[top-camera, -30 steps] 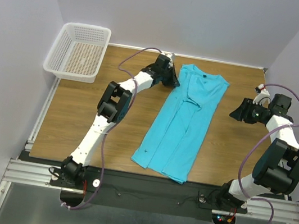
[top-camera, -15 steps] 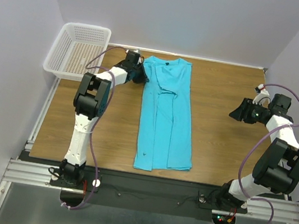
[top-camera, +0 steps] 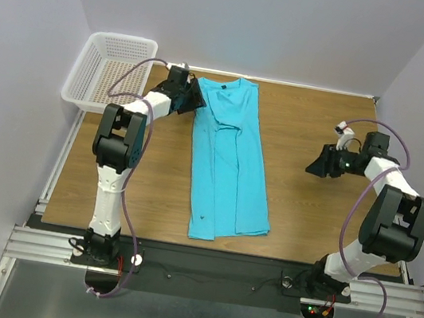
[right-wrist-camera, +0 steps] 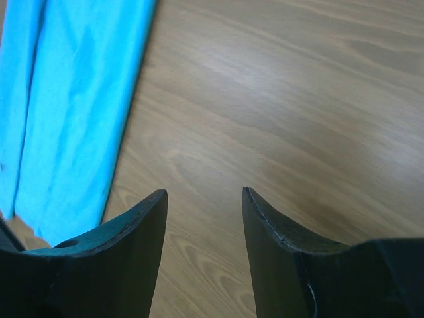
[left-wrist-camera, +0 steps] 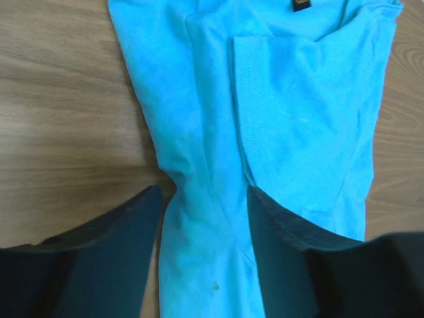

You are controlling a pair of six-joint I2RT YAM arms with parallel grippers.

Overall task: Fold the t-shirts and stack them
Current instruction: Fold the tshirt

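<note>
A white plastic mesh basket [top-camera: 111, 70] sits at the far left corner of the wooden table [top-camera: 307, 222]. Its perforated floor is partly hidden by the left arm's cable.

The plain turquoise short-sleeved cloth shirt [top-camera: 228, 161] lies flat on the table left of centre. It is folded lengthwise into a long narrow strip, with the neckline at the far edge and the hem close to the near edge. The strip slants a little, so the hem lies further right than the collar.

The left gripper [top-camera: 191, 101] is at the shirt's far left corner, between basket and cloth. From above its fingers cannot be made out. The left wrist view shows the left gripper [left-wrist-camera: 204, 252] with its two dark fingers spread apart and a band of the shirt [left-wrist-camera: 278, 119] running between them, not pinched. It also shows a small dark label [left-wrist-camera: 301, 5] at the neckline and the overlapping fold lines.

The right gripper [top-camera: 316, 166] hovers over bare wood, well apart from the shirt. The right wrist view shows the right gripper [right-wrist-camera: 204, 218] with its fingers spread and nothing between them, and the shirt's edge [right-wrist-camera: 73, 112] at the left of that view.

A second ago the shirt lay further right and slanted the other way. It has since shifted toward the left edge along with the left gripper. The right gripper has come in closer to the cloth.
</note>
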